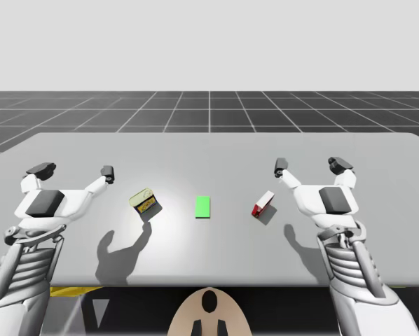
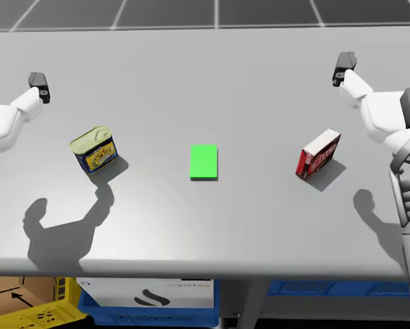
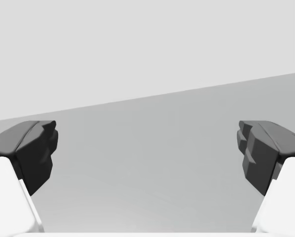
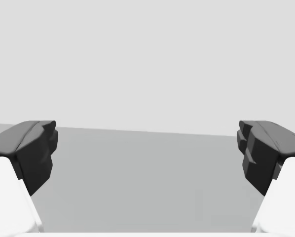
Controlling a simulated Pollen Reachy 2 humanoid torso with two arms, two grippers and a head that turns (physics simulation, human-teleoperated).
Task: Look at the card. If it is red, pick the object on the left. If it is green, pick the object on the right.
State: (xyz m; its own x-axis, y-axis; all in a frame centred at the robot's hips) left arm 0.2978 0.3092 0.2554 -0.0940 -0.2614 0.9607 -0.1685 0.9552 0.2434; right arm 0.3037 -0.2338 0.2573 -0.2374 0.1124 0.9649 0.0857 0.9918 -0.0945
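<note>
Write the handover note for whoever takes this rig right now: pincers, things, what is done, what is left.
Pincers: the left pincer is open and holds nothing, raised over the table to the left of the yellow can. The right pincer is open and holds nothing, just right of the red box.
Things: the green card lies flat mid-table, with the yellow can to its left and the red box to its right, both apart from it.
Done: nothing picked.
Left: the card is green, so pick the red box; the right pincer looks nearer.
</note>
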